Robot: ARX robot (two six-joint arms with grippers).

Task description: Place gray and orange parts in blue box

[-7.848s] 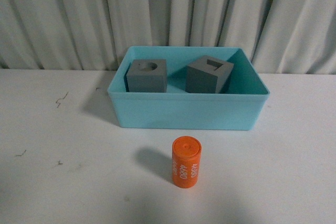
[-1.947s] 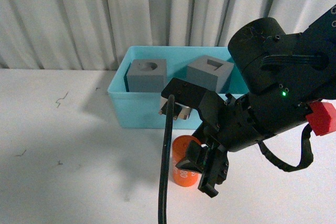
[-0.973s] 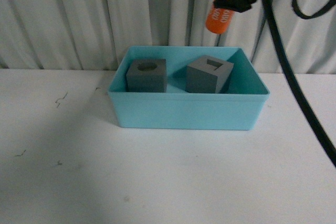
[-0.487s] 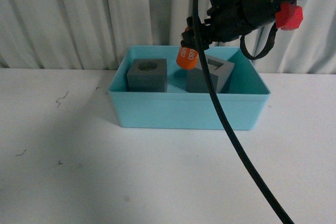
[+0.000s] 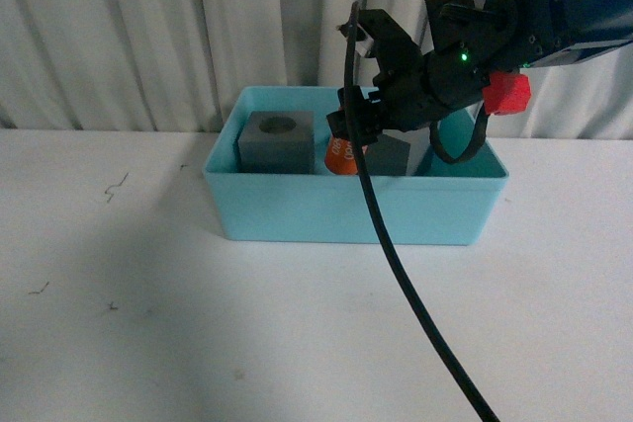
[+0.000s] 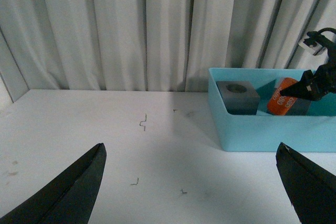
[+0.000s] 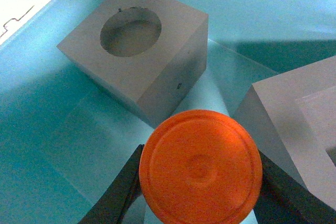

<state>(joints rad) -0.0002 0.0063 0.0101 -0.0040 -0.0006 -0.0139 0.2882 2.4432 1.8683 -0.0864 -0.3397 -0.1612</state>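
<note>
Fingers of the right arm clamp the orange cylinder, hanging inside the blue box between two gray cubes. Left fingers spread wide, holding nothing. Released crooked, the cylinder might land on a cube and topple.

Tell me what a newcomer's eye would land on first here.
The right gripper, shut on the bright orange cylinder with white numbers, hangs low inside the light blue plastic bin. The cylinder sits between the gray cube with a round recess and the second gray cube. The left gripper is open over bare white table.
</note>
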